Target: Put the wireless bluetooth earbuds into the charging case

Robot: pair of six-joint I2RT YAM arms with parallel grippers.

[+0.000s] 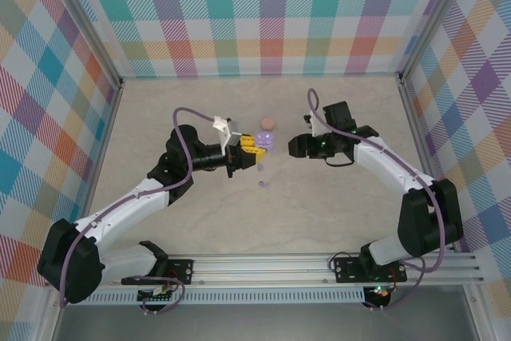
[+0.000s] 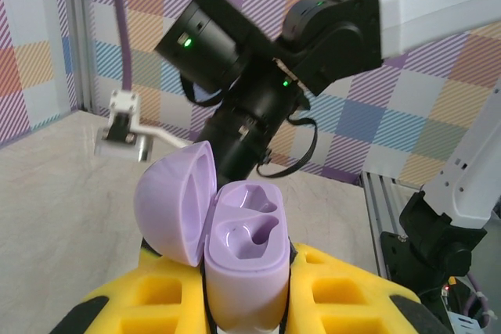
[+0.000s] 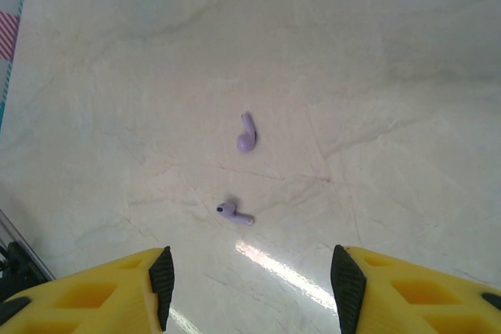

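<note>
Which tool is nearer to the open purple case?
Left. The left tool is shut on the case, holding it open and upright. The right tool is open and apart from the case, over two earbuds lying on the table.

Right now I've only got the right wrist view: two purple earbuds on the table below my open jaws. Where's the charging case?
Observer: The charging case is clamped upright in the left jaws.
Operator: Is it open?
Observer: Yes, its lid is hinged back and both sockets are empty.
Operator: Anything else near it?
Observer: In the top view, a salmon-pink disc lies on the table just beyond the case.
</note>
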